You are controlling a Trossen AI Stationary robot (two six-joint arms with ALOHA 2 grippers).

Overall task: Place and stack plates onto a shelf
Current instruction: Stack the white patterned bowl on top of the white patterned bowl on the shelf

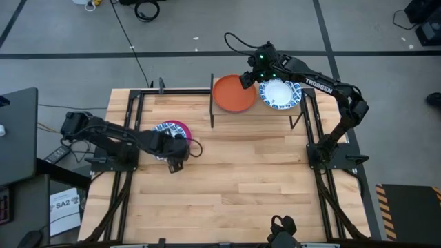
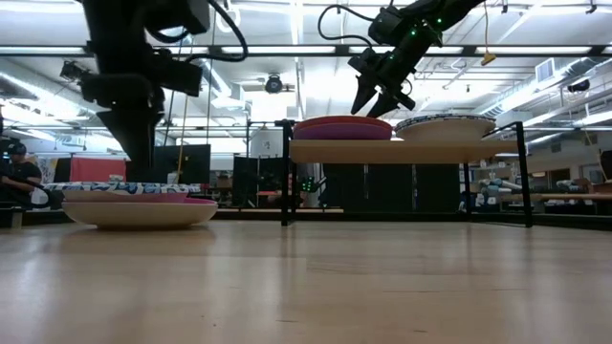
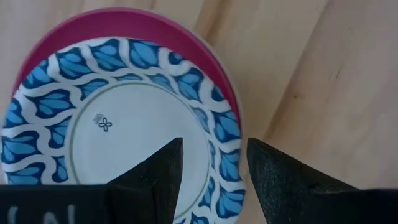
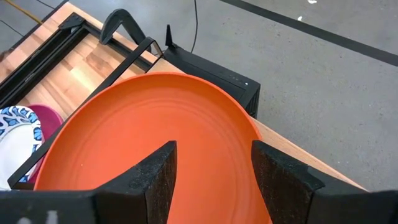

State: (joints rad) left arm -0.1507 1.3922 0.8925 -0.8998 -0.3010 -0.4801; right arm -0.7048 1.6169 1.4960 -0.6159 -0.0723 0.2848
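Sitting glossy on the shelf (image 1: pixel 298 110), the orange plate (image 1: pixel 234 94) lies under the right gripper (image 1: pixel 249 78), jaws open and empty.

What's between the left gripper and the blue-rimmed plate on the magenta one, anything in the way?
Nothing. In the left wrist view the left gripper, open, has only air between it and the blue-rimmed plate lying on the magenta plate.

Light-wood tabletop (image 1: pixel 234 172) with black metal side rails, magenta plate (image 1: pixel 180 129) lying on a cream plate at left, blue-rimmed white plate (image 1: pixel 166 129) on top, raised shelf (image 2: pixel 402 150) at far edge, purple plate (image 2: pixel 342 133) under orange plate (image 1: pixel 233 94), blue-patterned plate stack (image 1: pixel 280 94) just beside
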